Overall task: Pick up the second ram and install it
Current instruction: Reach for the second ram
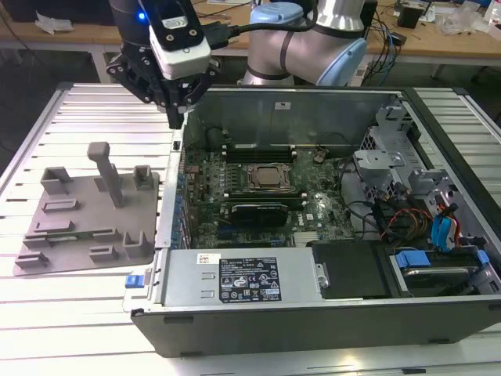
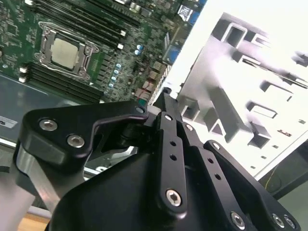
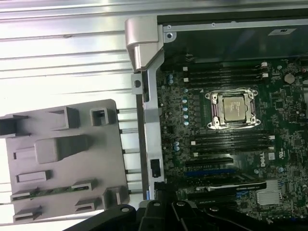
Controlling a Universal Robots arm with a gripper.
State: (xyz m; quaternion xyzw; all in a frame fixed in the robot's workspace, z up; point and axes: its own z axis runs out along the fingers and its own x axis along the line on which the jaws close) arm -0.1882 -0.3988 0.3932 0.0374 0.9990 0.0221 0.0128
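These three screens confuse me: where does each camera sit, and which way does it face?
Exterior view: off the arm, raised, looking down into the open computer case, with the arm and gripper over the case's corner.
First wrist view: on the arm, facing down on the motherboard and gray fixture; gripper links show.
Second wrist view: on the arm, looking slantwise past the gripper.
Shared: both wrist views show the processor and fixture.

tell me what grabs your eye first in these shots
The open computer case dominates the exterior view, its green motherboard bared with a silver processor at the centre. The black claw hangs over the case's wall on the exterior view's left, next to a grey tray where a thin green ram stick appears to lie in a slot.
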